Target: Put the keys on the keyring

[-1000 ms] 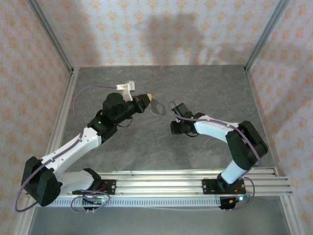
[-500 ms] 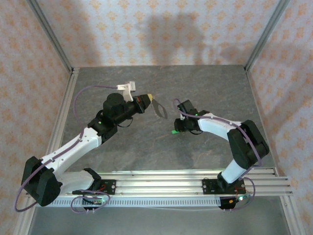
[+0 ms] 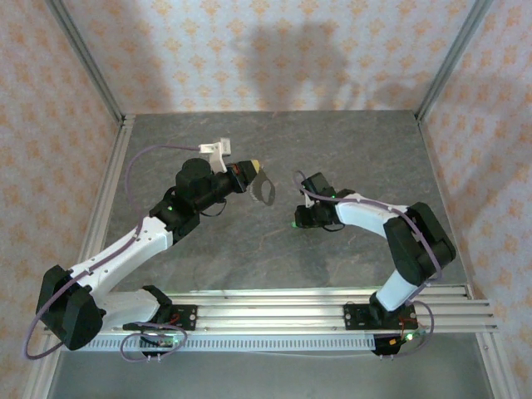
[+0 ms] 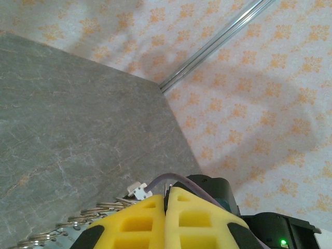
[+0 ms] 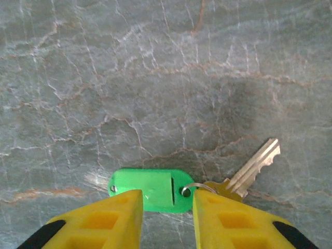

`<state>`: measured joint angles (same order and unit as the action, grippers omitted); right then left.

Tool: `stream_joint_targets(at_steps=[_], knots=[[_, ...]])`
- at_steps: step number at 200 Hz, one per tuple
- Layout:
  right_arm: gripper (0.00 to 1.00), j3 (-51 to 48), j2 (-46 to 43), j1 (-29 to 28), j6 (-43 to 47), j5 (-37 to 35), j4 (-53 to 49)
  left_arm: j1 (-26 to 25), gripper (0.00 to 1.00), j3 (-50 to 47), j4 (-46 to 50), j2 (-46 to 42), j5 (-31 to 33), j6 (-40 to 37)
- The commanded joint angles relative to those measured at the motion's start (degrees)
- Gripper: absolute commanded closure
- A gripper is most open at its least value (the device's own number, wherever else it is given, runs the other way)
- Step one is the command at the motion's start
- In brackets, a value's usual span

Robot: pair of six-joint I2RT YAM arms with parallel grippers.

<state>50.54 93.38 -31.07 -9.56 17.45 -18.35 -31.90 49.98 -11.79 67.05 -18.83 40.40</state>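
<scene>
Right gripper (image 5: 167, 196) poised over the key (image 5: 150, 188), jaws part-way apart with one yellow finger on either side of the green head. The gap is narrower than it was a second ago, but no firm pinch can be made out yet. The key lies flat on the grey table (image 5: 155, 72), its blade (image 5: 255, 167) angled away from the fingers. It sits to the right of the keyring (image 3: 263, 190) and a little nearer the arm bases, apart from it. Over the last second this gripper has settled down onto that spot. The keyring was seen almost edge-on half a second ago and now turns a broader face to the overhead camera. Read together, these changes suggest the ring is being offered up while the key is about to be picked up (nothing is threaded so far). Left gripper (image 3: 251, 172) sits just left of the keyring, fingers pressed fully together on the ring's near end, with the wire coils jutting out beside the pads in the wrist view. The ring appears to be clear of the table. The left arm runs diagonally from its base up to the keyring, wrist roughly level and pointing right. The right arm is folded with its elbow out to the right of the keyring, forearm reaching back toward it and wrist tipped down at the table.
</scene>
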Motion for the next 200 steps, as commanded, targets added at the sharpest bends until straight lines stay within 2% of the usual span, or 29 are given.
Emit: stream_joint_targets(at_steps=[1,36,88,132,200], knots=[[0.73,-1.60,-0.69,-0.04,-0.88,-0.27,0.23,-0.40,1.00,2.07,-2.27,0.28,0.99,-0.99],[0.79,-3.27,-2.27,-0.04,-1.99,0.13,0.65,-0.55,1.00,2.48,-2.10,0.45,0.99,-1.16],[0.71,-2.03,-5.84,-0.02,-2.16,-2.71,-0.30,-0.64,1.00,2.90,-1.92,0.60,0.90,-1.20],[0.64,2.32,-1.55,0.04,-0.29,-5.46,-2.13,-0.76,1.00,3.14,-1.46,0.43,0.99,-1.38],[0.63,5.27,3.34,1.09,-0.24,-6.29,-1.47,-0.79,1.00,3.11,-1.22,0.29,1.05,-1.64]])
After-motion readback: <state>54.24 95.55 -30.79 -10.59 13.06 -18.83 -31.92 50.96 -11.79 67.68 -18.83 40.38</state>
